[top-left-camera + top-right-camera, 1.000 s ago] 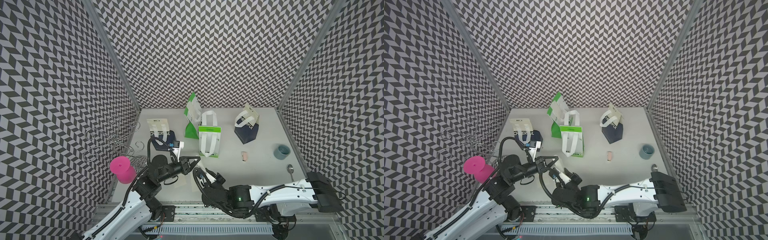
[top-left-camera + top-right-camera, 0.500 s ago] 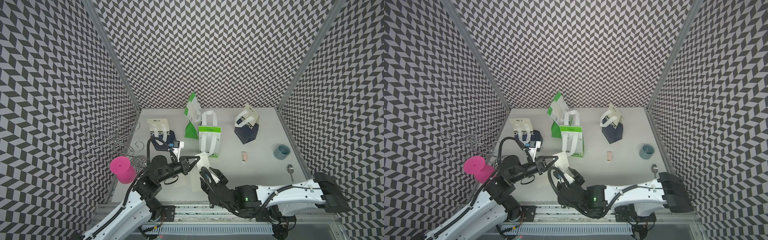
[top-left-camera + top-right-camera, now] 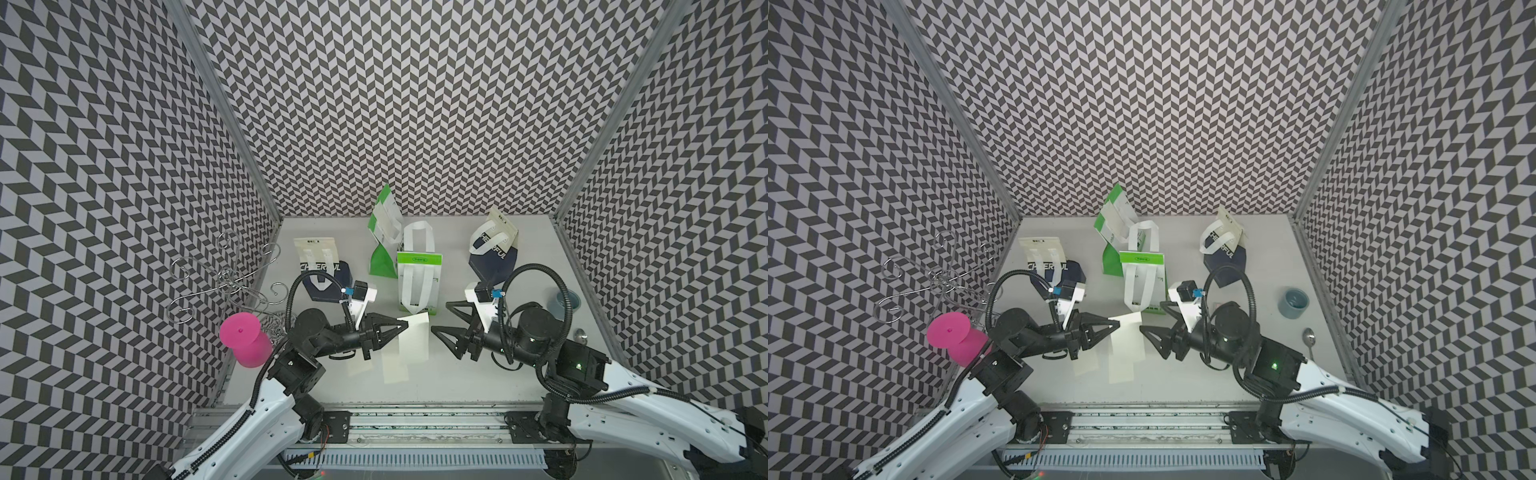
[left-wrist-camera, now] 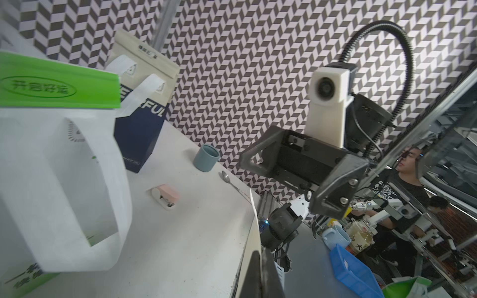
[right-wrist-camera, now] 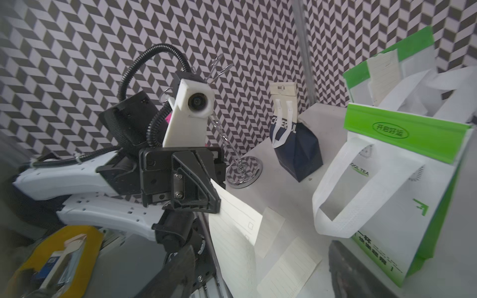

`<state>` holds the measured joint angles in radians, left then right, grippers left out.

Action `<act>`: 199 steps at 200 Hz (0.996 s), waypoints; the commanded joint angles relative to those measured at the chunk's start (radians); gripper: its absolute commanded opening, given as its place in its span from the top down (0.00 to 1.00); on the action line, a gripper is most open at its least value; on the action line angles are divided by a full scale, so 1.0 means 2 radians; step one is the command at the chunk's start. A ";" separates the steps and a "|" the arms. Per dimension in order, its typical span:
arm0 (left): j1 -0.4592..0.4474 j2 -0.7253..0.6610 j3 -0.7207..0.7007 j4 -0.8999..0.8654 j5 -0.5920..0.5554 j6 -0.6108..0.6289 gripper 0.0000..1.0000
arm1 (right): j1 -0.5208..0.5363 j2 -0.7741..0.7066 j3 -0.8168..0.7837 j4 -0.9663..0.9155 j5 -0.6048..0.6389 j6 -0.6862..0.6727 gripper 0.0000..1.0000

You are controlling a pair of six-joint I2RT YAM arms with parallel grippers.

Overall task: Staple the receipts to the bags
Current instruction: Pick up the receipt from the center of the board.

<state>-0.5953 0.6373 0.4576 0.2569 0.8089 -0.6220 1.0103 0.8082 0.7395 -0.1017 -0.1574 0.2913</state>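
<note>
Only the left wrist view clearly shows a small pink-and-white stapler [image 4: 165, 197], lying on the white desk [image 4: 180, 245] between the nearer green-and-white paper bag [image 4: 51, 160] and a metal spoon [image 4: 228, 179]. The right wrist view shows the left gripper [image 5: 215, 205] pinched tight on the corner of a cream paper receipt [image 5: 232, 227]. Another receipt [image 5: 289, 268] lies flat on the desk below. In both top views the right gripper [image 3: 439, 317] gapes wide and empty just beside the held receipt's free edge, near the desk's front edge.

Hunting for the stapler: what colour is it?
The stapler is pale pink and white; left wrist view.
</note>
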 commanded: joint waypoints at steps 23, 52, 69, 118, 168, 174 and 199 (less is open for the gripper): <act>-0.007 -0.003 0.003 0.031 0.046 0.014 1.00 | -0.031 0.029 -0.003 0.078 -0.198 0.019 0.27; -0.009 -0.002 0.006 0.016 0.037 0.021 1.00 | -0.031 0.042 0.004 0.096 -0.215 0.023 0.37; -0.009 -0.002 0.007 0.017 0.034 0.021 1.00 | -0.031 0.055 0.008 0.094 -0.223 0.022 0.43; -0.009 0.003 0.008 0.026 0.033 0.012 1.00 | -0.031 0.064 0.000 0.112 -0.213 0.031 0.72; 0.006 0.009 0.055 -0.055 -0.083 0.035 0.21 | -0.066 0.028 0.037 -0.003 -0.047 0.014 1.00; 0.013 0.012 0.070 -0.072 -0.102 0.042 0.19 | -0.077 0.017 0.043 -0.020 -0.019 0.009 1.00; 0.068 0.042 0.120 -0.083 -0.130 0.052 0.15 | -0.110 -0.010 0.081 -0.088 0.062 -0.017 1.00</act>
<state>-0.5423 0.6865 0.5964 0.1326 0.6662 -0.5602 0.8368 0.8513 0.8124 -0.1635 -0.2550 0.3164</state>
